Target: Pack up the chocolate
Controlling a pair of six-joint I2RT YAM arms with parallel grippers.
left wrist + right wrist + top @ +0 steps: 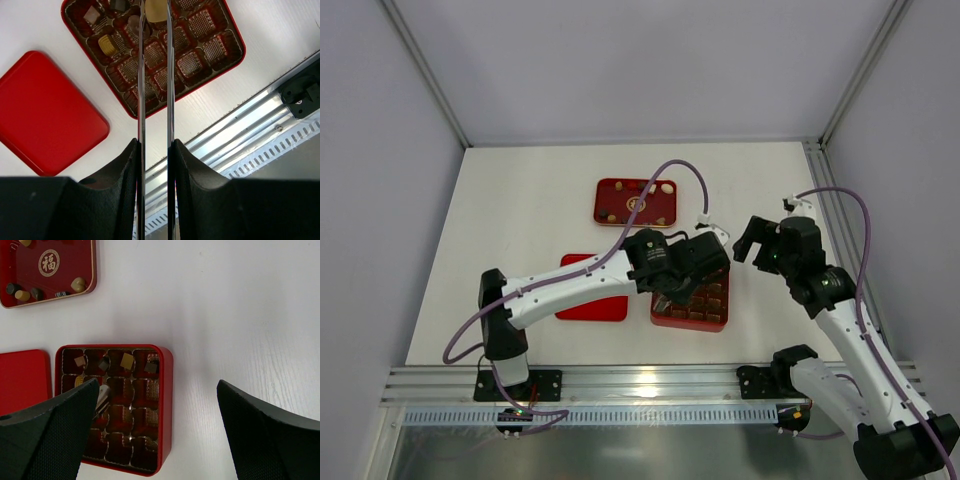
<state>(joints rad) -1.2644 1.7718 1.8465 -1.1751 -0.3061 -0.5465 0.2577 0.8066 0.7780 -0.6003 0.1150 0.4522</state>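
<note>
Left wrist view: the left gripper has its thin metal fingers nearly together, clamped on a cream-tan chocolate at their tips, over the gridded red box. Just left of the fingers, a few pieces sit in compartments. Further left lies the flat red lid.

Right wrist view: the right gripper has its fingers wide apart, holding nothing, with the box's right edge between them. Beyond the left finger, loose chocolates lie in a red tray.
</note>
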